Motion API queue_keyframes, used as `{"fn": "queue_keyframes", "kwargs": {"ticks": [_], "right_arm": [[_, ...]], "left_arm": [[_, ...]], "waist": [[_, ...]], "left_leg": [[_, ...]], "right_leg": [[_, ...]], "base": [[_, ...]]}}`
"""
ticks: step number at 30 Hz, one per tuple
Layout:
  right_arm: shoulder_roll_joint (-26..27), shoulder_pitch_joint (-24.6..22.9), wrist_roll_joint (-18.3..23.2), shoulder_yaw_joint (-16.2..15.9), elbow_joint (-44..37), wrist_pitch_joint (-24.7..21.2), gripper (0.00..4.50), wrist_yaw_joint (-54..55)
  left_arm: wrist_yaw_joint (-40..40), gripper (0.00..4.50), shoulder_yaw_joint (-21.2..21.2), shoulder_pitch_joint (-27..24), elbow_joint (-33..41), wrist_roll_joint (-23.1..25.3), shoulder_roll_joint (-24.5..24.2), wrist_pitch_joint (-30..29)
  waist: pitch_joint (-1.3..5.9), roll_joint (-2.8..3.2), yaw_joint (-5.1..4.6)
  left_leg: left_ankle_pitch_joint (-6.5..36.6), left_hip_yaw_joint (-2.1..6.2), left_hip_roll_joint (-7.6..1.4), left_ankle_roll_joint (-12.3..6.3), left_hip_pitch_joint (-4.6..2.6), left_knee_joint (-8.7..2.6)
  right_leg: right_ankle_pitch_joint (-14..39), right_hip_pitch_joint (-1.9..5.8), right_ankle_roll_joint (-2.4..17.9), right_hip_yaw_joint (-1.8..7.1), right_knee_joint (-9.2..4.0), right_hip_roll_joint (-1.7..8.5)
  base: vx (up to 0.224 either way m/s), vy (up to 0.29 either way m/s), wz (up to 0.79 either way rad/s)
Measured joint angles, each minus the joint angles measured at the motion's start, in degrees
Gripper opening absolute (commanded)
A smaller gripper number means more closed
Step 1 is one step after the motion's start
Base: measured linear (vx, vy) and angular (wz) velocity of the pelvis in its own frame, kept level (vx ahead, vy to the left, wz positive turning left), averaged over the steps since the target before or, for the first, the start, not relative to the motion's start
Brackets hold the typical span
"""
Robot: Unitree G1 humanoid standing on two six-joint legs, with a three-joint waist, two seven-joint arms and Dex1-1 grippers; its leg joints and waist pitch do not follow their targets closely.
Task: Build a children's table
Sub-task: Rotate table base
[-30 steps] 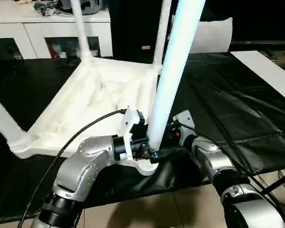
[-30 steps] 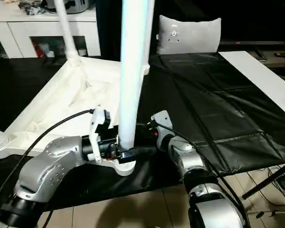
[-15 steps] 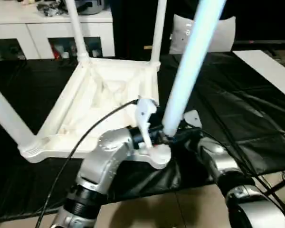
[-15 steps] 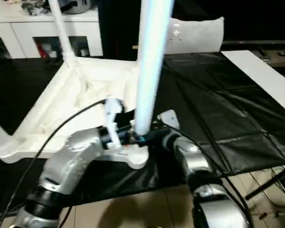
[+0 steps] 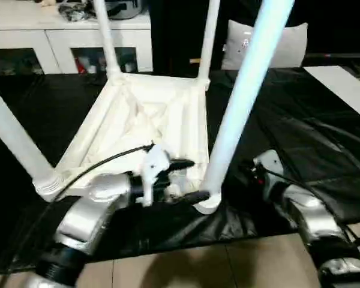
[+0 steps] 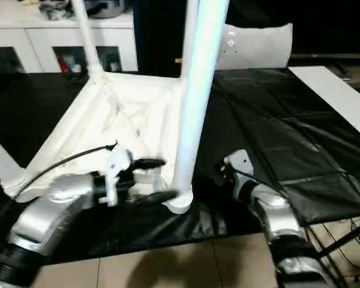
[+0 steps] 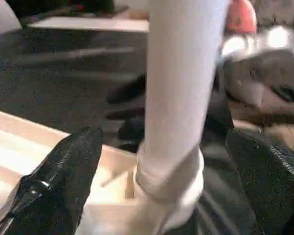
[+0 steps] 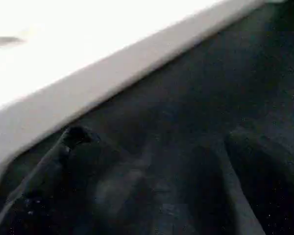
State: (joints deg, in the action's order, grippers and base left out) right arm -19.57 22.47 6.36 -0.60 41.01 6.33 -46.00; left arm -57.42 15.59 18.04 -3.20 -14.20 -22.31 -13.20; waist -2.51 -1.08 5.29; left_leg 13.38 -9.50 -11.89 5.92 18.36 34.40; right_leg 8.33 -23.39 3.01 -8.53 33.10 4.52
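Left gripper (image 7: pixel 161 181) just let go, black fingers now spread either side of fourth leg (image 5: pixel 240 102), seated in near corner socket (image 5: pixel 205 204) of upside-down tabletop (image 5: pixel 144 120). Right gripper (image 5: pixel 252 171) backed off onto black cloth (image 5: pixel 300 120), fingers can't tell. Table looks basically done.

Light falls from above and is uneven: the white table top (image 5: pixel 138 120) blows out to a near featureless glare, its ribs barely readable, while the black cloth (image 5: pixel 300 120) around it stays dim, with soft sheen along its creases. The nearest leg (image 5: pixel 243 96) carries a bluish cast along its length. The left forearm (image 5: pixel 87 213) smears with motion blur. In the left wrist view the leg (image 7: pixel 179 98) and the dark fingers (image 7: pixel 63 181) are soft and out of focus; the right wrist view is murky, with an overexposed white edge (image 8: pixel 88 73)
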Motion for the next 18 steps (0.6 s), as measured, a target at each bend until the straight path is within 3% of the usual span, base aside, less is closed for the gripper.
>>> {"fn": "queue_keyframes", "kwargs": {"ticks": [5,6,12,18], "right_arm": [[-5.8,-3.1,0.6,-1.1,-6.7,-1.1,4.5,-7.6],[-6.3,-3.5,0.8,-1.3,-7.7,-1.3,4.5,-8.8],[-9.2,-6.7,3.1,-2.3,-15.2,-4.5,4.5,-14.8],[-11.3,-9.9,6.0,-2.6,-21.9,-8.7,4.5,-19.6]], "left_arm": [[-3.5,3.99,1.6,3.9,-8.0,4.1,-2.9,5.3],[-3.9,3.74,2.0,4.8,-9.1,4.7,-3.2,6.1],[-7.3,3.39,4.7,10.0,-17.2,9.2,-4.3,12.0],[-11.9,2.82,5.0,12.4,-25.3,9.3,-2.7,14.4]], "waist": [[-0.01,-0.1,0.21],[-0.01,-0.09,0.21],[0.0,-0.03,0.1],[0.0,-0.01,0.52]], "left_leg": [[0.0,0.01,0.01,-0.02,0.01,0.0],[0.0,0.01,0.0,-0.02,0.01,-0.01],[0.0,0.02,0.0,-0.03,0.01,-0.06],[0.0,0.02,0.0,-0.04,0.04,-0.06]], "right_leg": [[0.0,0.0,0.0,-0.03,-0.01,-0.01],[0.0,0.0,0.0,-0.03,-0.01,-0.01],[0.0,-0.01,0.0,-0.05,-0.04,-0.02],[0.0,0.0,-0.1,-0.06,-0.09,-0.03]], "base": [[0.0,0.0,0.0],[0.0,0.0,0.0],[0.0,0.0,0.0],[0.0,0.0,0.0]]}}
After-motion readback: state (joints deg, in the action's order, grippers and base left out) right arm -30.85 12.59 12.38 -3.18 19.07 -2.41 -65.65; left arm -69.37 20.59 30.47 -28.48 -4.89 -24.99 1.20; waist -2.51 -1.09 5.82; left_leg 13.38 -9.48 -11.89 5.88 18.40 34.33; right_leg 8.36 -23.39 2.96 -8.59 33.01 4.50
